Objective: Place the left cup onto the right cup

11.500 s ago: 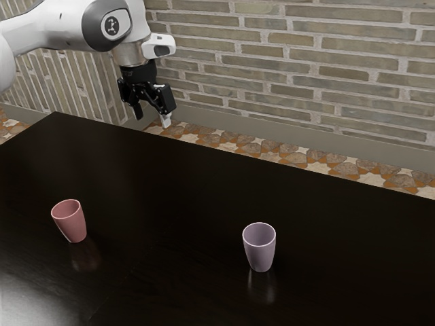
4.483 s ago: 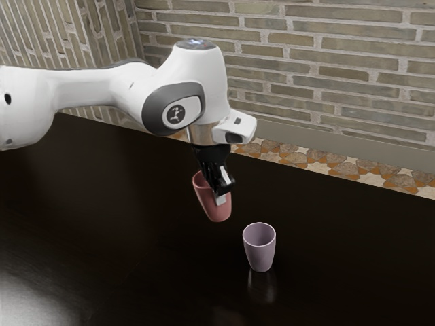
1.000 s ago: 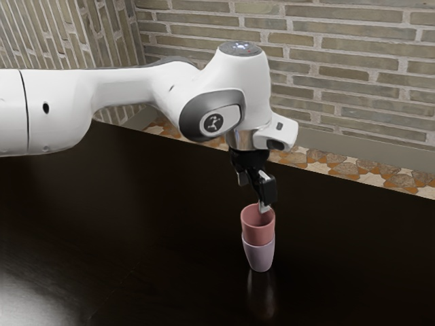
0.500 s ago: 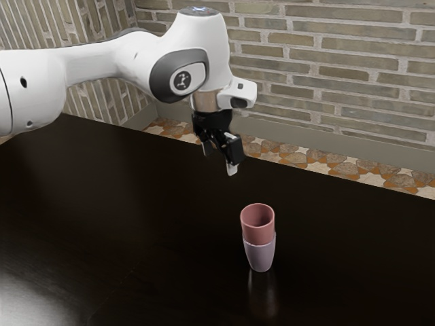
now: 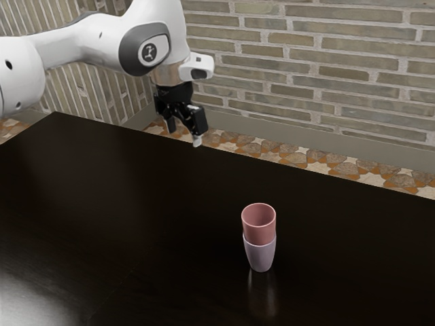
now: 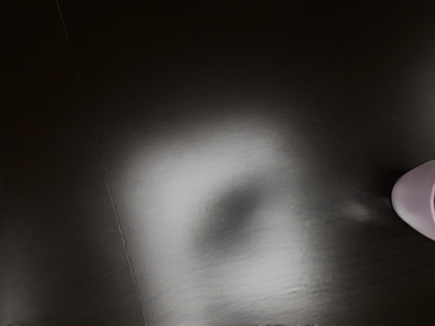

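the pink cup (image 5: 258, 219) sits nested upright in the lilac cup (image 5: 259, 253) on the dark bench (image 5: 102, 217), while the end effector (image 5: 185, 129) hangs spread and empty, well apart at the far left.

Stacked cups (image 5: 259, 238) (sole obstacle), bare table (image 5: 102, 217) around

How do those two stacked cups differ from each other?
The pink cup is dusty rose; the lilac cup is pale purple. The pink cup sits nested in the lilac cup's mouth, off the table; the lilac cup stands on the table, bearing it. Both are upright, handleless and tapered.
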{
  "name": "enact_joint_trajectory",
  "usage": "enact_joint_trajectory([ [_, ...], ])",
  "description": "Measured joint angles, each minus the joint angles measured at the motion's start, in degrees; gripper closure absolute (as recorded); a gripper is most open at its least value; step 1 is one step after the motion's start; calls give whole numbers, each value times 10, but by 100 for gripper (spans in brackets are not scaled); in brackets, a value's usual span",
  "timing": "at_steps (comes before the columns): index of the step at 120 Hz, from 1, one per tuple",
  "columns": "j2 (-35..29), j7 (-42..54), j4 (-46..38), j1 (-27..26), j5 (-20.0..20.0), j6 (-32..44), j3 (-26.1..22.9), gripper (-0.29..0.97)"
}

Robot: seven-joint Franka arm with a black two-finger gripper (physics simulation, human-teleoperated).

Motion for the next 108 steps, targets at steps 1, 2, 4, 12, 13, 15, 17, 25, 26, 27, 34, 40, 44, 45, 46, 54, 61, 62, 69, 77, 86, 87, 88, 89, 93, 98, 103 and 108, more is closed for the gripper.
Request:
enact_joint_trajectory([
  [1,0,1,0,1,0,0,0,0],
  [2,0,1,0,2,0,0,0,0],
  [4,-1,2,0,4,-1,-1,0,0],
  [12,-4,6,0,10,-1,-2,0,0],
  [13,-5,7,0,11,-1,-2,0,0],
  [15,-6,8,0,11,-1,-2,0,0],
  [17,-8,8,0,12,0,-2,0,0],
  [25,-11,12,0,12,0,-3,0,0],
  [26,-11,12,0,12,0,-3,0,0],
  [27,-11,13,0,12,0,-3,0,0],
  [34,-14,15,1,12,-1,-3,0,0],
  [40,-18,17,1,12,0,-3,0,0],
  [44,-20,18,1,12,-1,-4,0,0],
  [45,-20,18,1,12,-1,-4,0,0],
  [46,-21,19,0,12,-1,-4,0,0],
  [54,-24,21,0,12,-1,-4,0,0],
  [61,-26,22,0,12,-1,-4,0,0],
  [62,-26,22,0,12,-1,-4,0,0],
  [69,-29,23,0,12,0,-5,0,0],
  [77,-29,25,0,12,0,-7,0,0],
  [86,-29,26,0,12,-1,-8,0,0],
  [87,-29,27,0,12,-1,-8,0,0],
  [88,-29,27,0,12,-1,-8,0,0],
  [89,-29,27,0,12,-1,-9,0,0],
  [93,-29,28,0,12,-1,-9,0,0],
  [98,-29,28,0,12,-1,-9,0,0],
  [103,-29,29,0,12,-1,-9,0,0],
  [108,-29,30,0,12,-1,-10,0,0],
])
